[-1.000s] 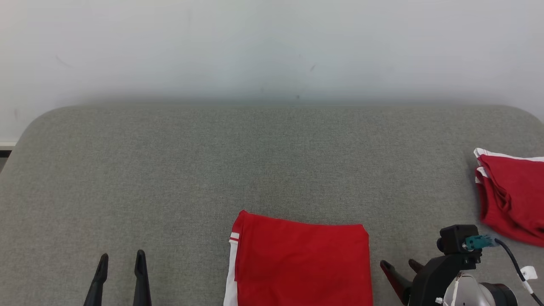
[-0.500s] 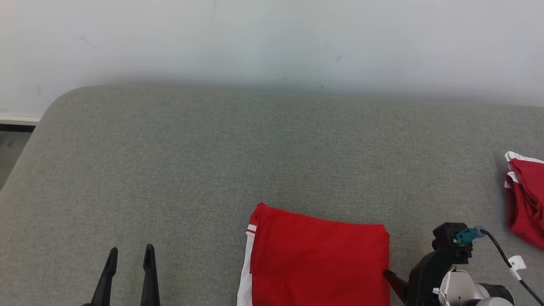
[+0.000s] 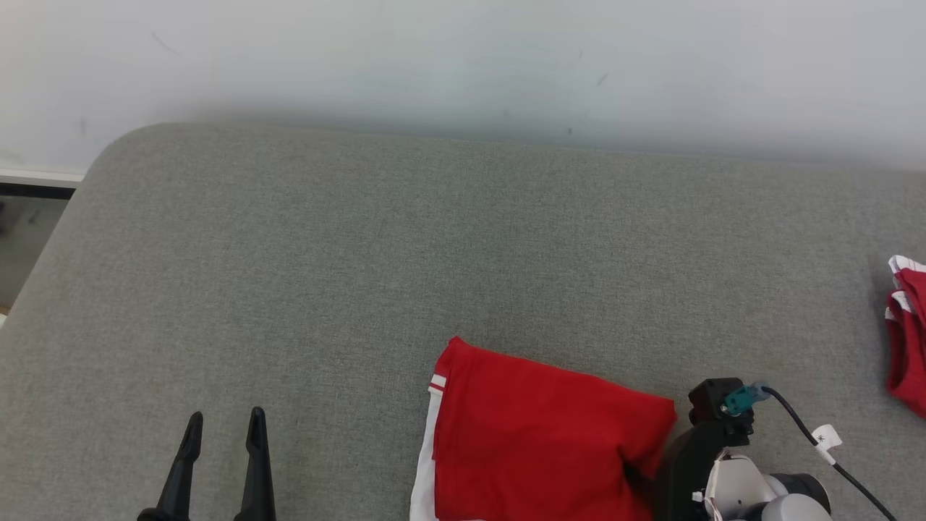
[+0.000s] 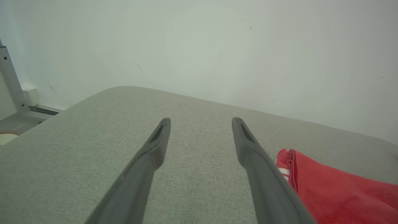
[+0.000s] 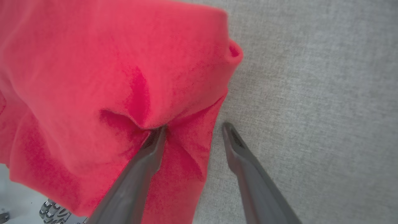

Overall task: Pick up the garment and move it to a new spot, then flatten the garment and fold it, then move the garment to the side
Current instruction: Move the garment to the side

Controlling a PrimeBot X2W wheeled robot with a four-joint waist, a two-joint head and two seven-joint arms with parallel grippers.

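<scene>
the right gripper (image 5: 195, 126), fingers parted and holding nothing yet, straddles the garment's (image 3: 542, 434) right edge and should pinch all folded layers.

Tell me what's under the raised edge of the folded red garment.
One finger of the right gripper runs under that top fold of the red garment, with more red cloth beneath; its tip is covered. The other finger sits outside, above the grey cushion.

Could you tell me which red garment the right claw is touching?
The flat folded garment, with the right claw at its edge; the crumpled garment lies apart.
</scene>
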